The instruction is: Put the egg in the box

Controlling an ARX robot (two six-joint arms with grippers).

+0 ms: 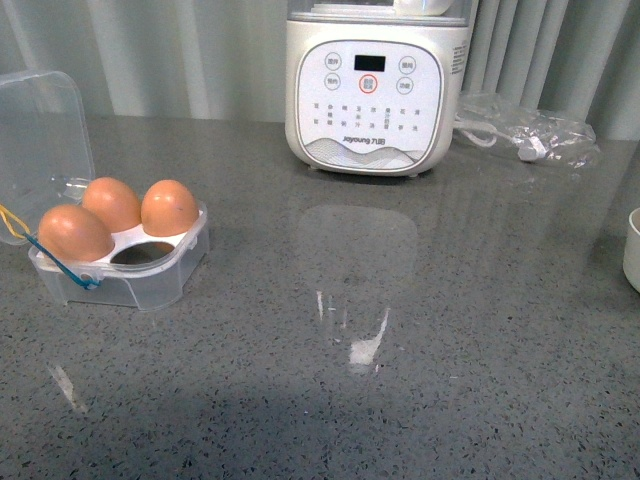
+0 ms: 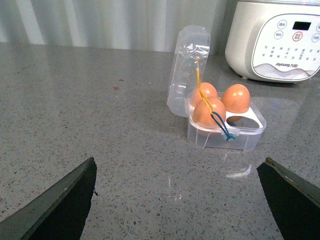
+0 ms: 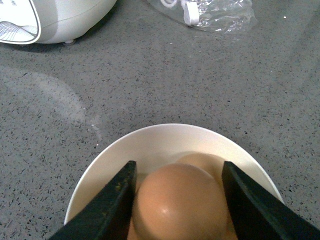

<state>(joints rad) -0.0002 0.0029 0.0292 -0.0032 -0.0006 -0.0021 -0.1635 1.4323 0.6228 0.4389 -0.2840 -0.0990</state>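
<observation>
The box [image 1: 150, 280] is a small clear case at the left of the counter, its lid [image 1: 40, 130] swung open. Three brown eggs [image 1: 168, 208] fill its cells and the front right cell is empty. The left wrist view shows the same box [image 2: 230, 137] ahead of my open left gripper [image 2: 177, 200], which holds nothing and hovers over bare counter. My right gripper [image 3: 180, 202] is shut on a brown egg [image 3: 180, 205] inside a white bowl [image 3: 150, 142]. Its shadow lies behind it in the bowl.
A large white appliance [image 1: 375, 85] with buttons stands at the back centre. A crumpled clear bag with a white cable [image 1: 530, 135] lies to its right. The white bowl's rim [image 1: 633, 250] shows at the right edge. A curtain hangs behind the grey speckled counter.
</observation>
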